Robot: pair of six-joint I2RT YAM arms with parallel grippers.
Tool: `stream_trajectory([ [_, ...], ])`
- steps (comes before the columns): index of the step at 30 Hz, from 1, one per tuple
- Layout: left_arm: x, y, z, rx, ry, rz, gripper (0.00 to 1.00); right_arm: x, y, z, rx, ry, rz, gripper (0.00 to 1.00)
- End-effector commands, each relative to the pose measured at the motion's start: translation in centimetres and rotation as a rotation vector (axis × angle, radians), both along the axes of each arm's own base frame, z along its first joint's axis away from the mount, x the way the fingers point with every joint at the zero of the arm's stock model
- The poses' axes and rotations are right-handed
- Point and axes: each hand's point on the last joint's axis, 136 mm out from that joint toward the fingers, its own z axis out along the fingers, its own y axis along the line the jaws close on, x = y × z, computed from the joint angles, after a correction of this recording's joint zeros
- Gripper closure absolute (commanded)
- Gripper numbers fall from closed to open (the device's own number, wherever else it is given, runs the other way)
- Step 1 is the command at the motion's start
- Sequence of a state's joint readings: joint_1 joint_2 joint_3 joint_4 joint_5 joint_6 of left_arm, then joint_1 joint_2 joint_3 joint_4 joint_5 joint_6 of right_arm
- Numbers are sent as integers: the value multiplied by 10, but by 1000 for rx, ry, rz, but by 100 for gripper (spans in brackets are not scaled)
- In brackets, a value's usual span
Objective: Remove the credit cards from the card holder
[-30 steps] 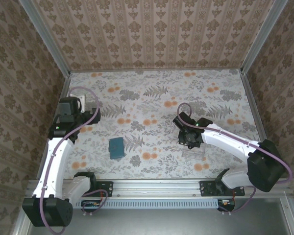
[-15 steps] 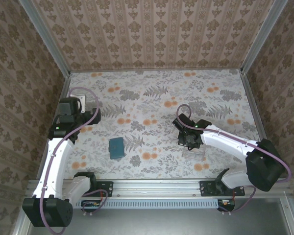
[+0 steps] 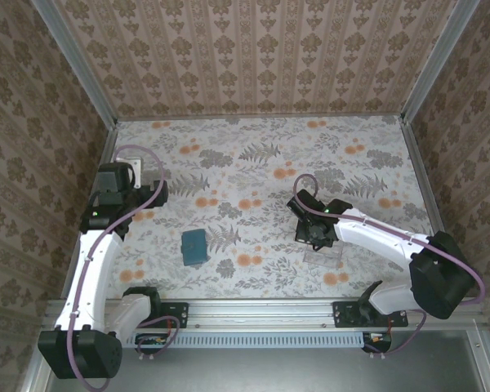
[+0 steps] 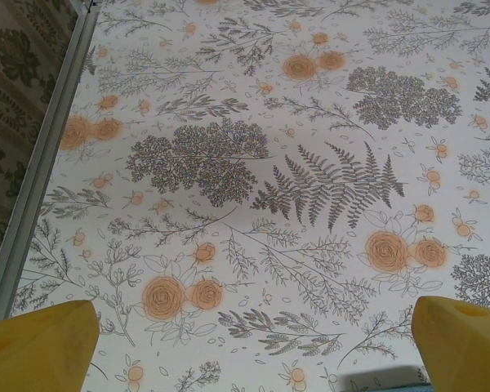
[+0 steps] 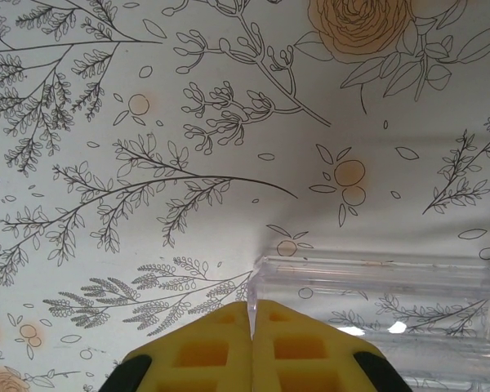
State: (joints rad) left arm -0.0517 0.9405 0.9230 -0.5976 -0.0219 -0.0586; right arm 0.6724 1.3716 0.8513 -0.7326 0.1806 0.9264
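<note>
Right tool (image 5: 251, 331) closed, pads together, thin tray wall between, tips at corner of clear tray (image 5: 376, 282); shifted only slightly since a second ago. Left tool (image 4: 245, 351) wide open, far left, unmoved. Card holder (image 3: 193, 246) unmoved on surface (image 3: 253, 163), near left of centre, well apart from both tools.

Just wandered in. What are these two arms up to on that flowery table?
Only the clear plastic tray is being handled right now. The dark-teal card holder lies closed on the flowered table, between the two arms, and neither touches it. The right arm reaches over the clear plastic tray, its jaws shut on the tray's edge. The left arm sits near the left wall, jaws wide open over the tabletop.
</note>
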Motion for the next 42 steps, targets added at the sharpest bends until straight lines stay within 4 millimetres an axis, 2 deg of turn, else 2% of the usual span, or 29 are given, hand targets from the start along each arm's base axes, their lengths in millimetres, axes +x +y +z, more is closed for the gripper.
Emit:
stream_trajectory([
  [1,-1,0,-1,1,-4,-7,0,1,-4,-2,-71,28,33,95],
  [7,-1,1,-1,6,-2,-4,0,13,4,5,-83,16,64,96],
  [15,-1,1,-2,5,-1,-5,0,40,23,13,-95,-4,103,97],
  [31,-2,-1,-2,-6,-1,-13,0,111,74,32,-127,-46,197,97],
  [42,-3,-5,-3,-19,2,-25,0,157,98,26,-155,-38,239,97],
])
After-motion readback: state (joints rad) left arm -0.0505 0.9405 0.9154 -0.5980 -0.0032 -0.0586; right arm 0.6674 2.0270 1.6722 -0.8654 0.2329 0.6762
